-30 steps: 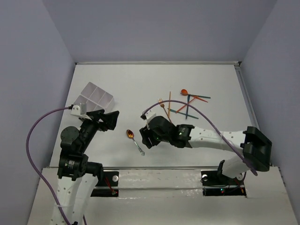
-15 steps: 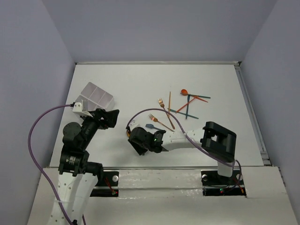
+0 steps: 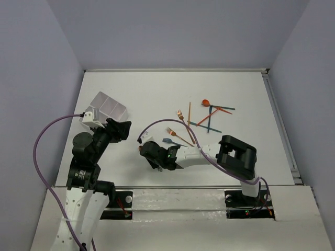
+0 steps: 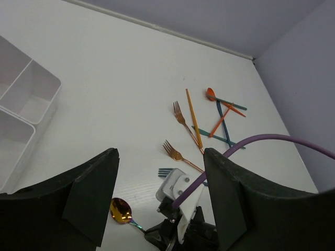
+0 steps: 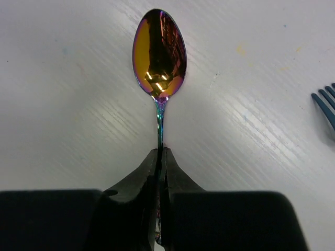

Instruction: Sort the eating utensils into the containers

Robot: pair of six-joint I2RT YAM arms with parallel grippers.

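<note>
An iridescent gold spoon (image 5: 159,52) lies on the white table, and my right gripper (image 5: 161,152) is shut on its thin handle. From above, the spoon's bowl (image 3: 142,148) pokes out left of the right gripper (image 3: 149,157). My left gripper (image 3: 119,130) hangs open above the table, just right of the white divided tray (image 3: 107,107), with nothing between its fingers (image 4: 91,193). In the left wrist view the spoon (image 4: 121,210) shows below, and the tray (image 4: 52,97) is at the left.
A teal fork (image 3: 168,140) and a copper fork (image 3: 179,135) lie just right of the right wrist. Farther back right lie a second copper fork (image 3: 180,115), a copper stick (image 3: 189,112), an orange spoon (image 3: 205,103) and crossed teal and orange pieces (image 3: 209,123).
My right arm has swung left and nearer, come down over the spoon and shut on its handle. The left gripper has barely moved and its fingers have narrowed a little.
</note>
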